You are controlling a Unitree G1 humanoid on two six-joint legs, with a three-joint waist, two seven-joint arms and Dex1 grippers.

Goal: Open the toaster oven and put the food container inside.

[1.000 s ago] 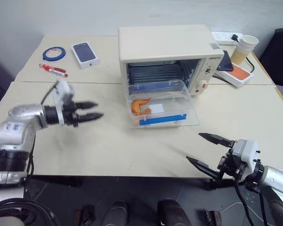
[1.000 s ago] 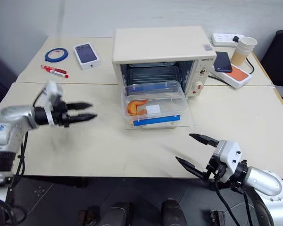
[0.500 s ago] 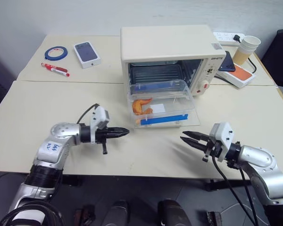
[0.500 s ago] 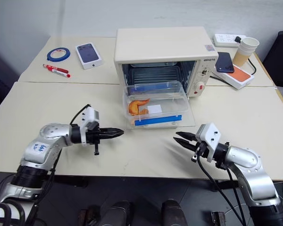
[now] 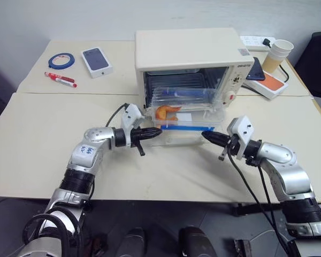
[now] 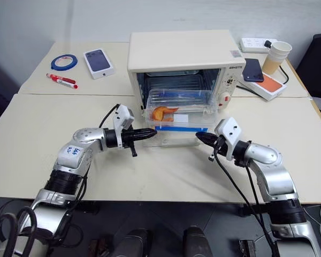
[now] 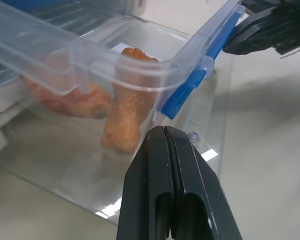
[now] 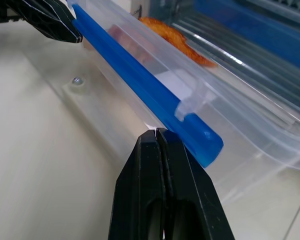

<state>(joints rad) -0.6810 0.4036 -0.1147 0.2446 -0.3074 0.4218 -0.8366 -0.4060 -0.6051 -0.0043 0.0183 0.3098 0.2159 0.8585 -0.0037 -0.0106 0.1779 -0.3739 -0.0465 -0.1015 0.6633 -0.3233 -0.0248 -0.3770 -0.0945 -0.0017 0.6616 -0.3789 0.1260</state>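
The cream toaster oven (image 5: 190, 48) stands at the table's back with its glass door (image 7: 65, 170) folded down flat in front. The clear food container (image 5: 184, 104), holding orange-brown food, sits tilted at the oven's mouth, its blue clip (image 8: 140, 82) along the near edge. My left gripper (image 5: 157, 131) is shut, its tip just below the container's near left corner. My right gripper (image 5: 207, 136) is shut too, its tip against the right end of the blue clip. Whether either tip bears the container's weight I cannot tell.
At the back left lie a white phone box (image 5: 96, 59), a blue tape roll (image 5: 61, 60) and a red marker (image 5: 60, 79). To the oven's right are a paper cup (image 5: 275, 53), a power strip (image 5: 257, 41) and an orange-and-white box (image 5: 267, 80).
Both grippers have shut and swung inward to the container's near corners. The container has moved off the door towards the oven's opening and now sits higher and tilted.
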